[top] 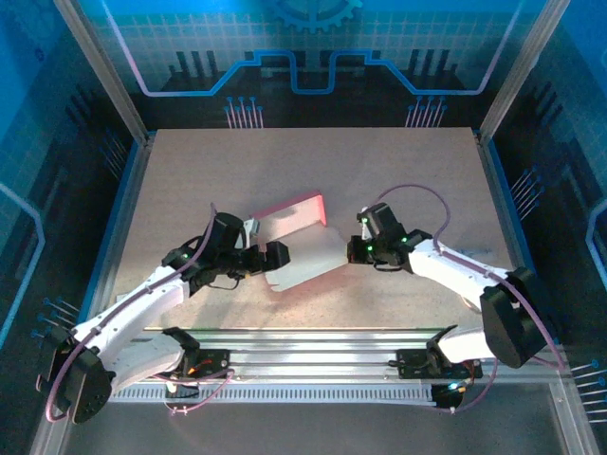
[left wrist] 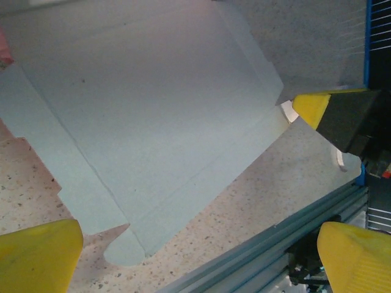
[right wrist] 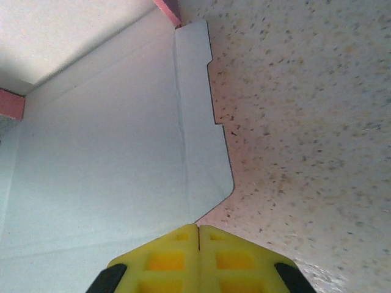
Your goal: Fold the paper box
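The paper box [top: 305, 258] lies opened out mid-table with its pale inner side up, and one pink panel [top: 296, 210] stands raised along its far edge. My left gripper [top: 270, 250] hangs open at the sheet's left near edge. In the left wrist view the yellow fingers [left wrist: 38, 257] are spread wide above the box [left wrist: 153, 110], with nothing between them. My right gripper [top: 353, 248] is shut at the sheet's right edge. Its tips [right wrist: 197, 227] meet right at the border of the box [right wrist: 104, 152], with the thin cardboard pinched between them.
An aluminium rail [top: 313, 353] runs along the near table edge in front of the box, also seen as a rail [left wrist: 275, 239] in the left wrist view. Speckled tabletop [top: 398, 171] stretches beyond and to the right. Frame posts [top: 104, 66] flank the sides.
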`<state>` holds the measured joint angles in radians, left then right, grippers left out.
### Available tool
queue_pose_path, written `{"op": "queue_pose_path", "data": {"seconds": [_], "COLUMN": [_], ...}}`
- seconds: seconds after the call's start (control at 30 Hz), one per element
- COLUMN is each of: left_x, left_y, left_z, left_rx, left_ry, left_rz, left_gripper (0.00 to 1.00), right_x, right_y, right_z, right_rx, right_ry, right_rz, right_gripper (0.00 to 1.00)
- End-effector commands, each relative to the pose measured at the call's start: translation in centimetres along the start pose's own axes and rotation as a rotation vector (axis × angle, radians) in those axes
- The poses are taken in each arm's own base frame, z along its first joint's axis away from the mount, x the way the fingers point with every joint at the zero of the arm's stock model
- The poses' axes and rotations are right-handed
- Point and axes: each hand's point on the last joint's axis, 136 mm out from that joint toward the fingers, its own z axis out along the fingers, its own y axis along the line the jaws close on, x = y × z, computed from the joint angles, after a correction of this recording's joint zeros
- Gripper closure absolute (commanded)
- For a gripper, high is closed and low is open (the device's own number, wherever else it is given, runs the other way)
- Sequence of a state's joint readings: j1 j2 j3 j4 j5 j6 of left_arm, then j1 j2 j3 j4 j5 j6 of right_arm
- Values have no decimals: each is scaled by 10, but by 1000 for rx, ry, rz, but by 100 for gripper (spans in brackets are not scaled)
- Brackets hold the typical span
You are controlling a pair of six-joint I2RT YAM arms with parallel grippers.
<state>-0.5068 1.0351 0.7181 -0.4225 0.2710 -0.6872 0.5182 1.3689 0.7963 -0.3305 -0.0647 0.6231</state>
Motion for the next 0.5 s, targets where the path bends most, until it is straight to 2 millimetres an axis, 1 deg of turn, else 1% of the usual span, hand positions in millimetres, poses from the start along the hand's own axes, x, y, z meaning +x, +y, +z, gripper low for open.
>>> {"op": "queue_pose_path", "data": {"seconds": [0.0, 0.03, 0.07, 0.2, 0.27, 0.47], "left_x": [4, 2, 1, -2, -3, -6], "left_y": [-10, -12, -13, -24, -28, -34], "left_z": [-14, -16, -17, -21, -21, -26], "left_rx": [8, 8, 10, 44, 58, 66], "left_ry": [35, 32, 33, 33, 35, 34], "left_rz": [44, 49, 51, 57, 57, 74], "left_gripper": [1, 1, 1, 1, 1, 1], "right_x": [11, 13, 4, -9, -14, -20], "right_y": [-6, -8, -2, 2, 4, -4], "right_z": [-24, -27, -37, -64, -78, -107], "right_rx": [17, 16, 6, 9, 15, 108], "right_ry": [99, 117, 104, 108, 137, 235], "right_rz": [-23, -20, -29, -44, -62, -138], "right_gripper": [97, 96, 96, 95, 95, 96]}}
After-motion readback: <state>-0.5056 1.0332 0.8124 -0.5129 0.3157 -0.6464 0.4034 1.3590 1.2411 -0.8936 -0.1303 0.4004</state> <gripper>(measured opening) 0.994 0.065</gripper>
